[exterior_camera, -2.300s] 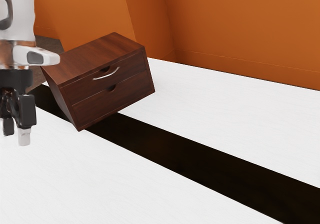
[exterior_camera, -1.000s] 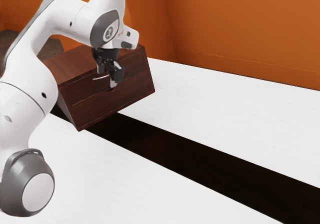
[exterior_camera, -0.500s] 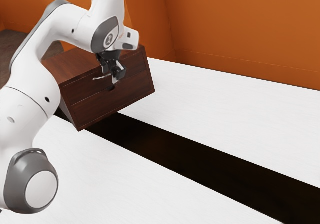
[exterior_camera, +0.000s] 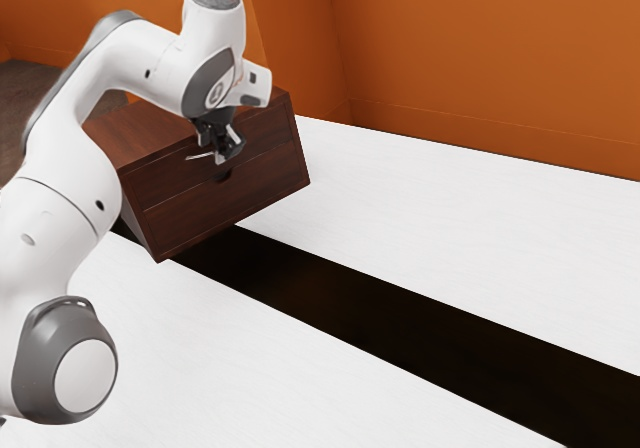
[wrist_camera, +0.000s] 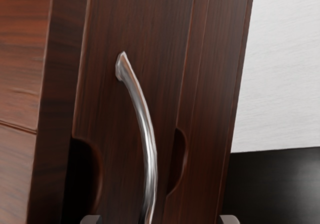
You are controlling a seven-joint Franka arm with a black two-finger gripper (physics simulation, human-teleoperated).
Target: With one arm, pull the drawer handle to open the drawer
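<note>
Where the arm [exterior_camera: 70,158] bends down from the exterior view's upper left, its gripper [exterior_camera: 222,154] is set against the front of the cabinet [exterior_camera: 150,128], right at the handle [exterior_camera: 201,155]. Seen from the wrist, the handle [wrist_camera: 144,129] is a curved silver bar that runs straight out from the gripper, and its near end passes between the two fingertips [wrist_camera: 91,219]. The fingers stand spread, one on each side of the bar, with wood showing between each tip and the metal; neither tip touches it.

The drawer [exterior_camera: 265,135] that carries the handle is the upper of two, and the gripper faces it at a slant from above. In the wrist view the drawer [wrist_camera: 165,69] lies level with the lower front [wrist_camera: 220,84] beside it, so it is closed. A scooped notch [wrist_camera: 176,159] at the edge of the lower front sits just beside the bar, near the gripper. In the exterior view the lower front [exterior_camera: 235,200] is directly below the gripper.

A white table [exterior_camera: 450,218] spreads out below the gripper and to the exterior view's right of it. A dark strip [exterior_camera: 400,328] crosses the table from under the cabinet, below the gripper, toward the exterior view's lower right. Behind the gripper and the cabinet rises an orange wall [exterior_camera: 450,38].
</note>
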